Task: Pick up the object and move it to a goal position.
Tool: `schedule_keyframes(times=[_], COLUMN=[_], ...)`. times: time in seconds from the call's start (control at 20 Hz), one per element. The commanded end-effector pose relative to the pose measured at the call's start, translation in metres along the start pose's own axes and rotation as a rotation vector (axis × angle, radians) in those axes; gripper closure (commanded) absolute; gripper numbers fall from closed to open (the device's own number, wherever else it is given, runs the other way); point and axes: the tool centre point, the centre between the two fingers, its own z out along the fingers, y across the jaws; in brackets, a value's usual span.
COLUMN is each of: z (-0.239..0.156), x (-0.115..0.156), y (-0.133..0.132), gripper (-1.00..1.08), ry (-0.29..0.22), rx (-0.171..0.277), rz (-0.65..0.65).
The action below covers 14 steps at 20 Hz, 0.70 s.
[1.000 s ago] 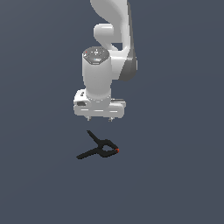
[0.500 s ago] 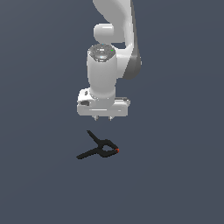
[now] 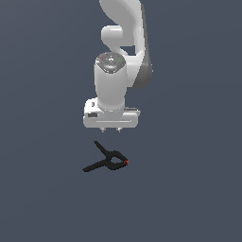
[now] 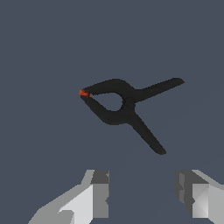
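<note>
Fingertips [image 4: 100, 192] visible in the wrist view; end effector [image 3: 112, 128] spread, empty, above the clamp [image 3: 109, 159]

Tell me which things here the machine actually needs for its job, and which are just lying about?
Needed for the job:
- small black spring clamp with splayed handles and a red-orange tip, lying flat
- white two-fingered gripper, open, hovering above the clamp, not touching it

Just lying about:
- nothing else is visible, only the plain dark grey floor under the clamp
</note>
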Motion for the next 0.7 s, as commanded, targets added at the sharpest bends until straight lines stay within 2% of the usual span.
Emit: schedule_keyframes(times=[0.0, 0.35, 0.65], z=[0.006, 0.033, 0.066], x=[0.001, 0.005, 0.007], y=[0.001, 0.008, 0.020], gripper=[-0.20, -0.20, -0.20], ry=[-0.022, -0.133, -0.283], rx=[-0.009, -0.051, -0.096], rz=[-0.031, -0.180, -0.362])
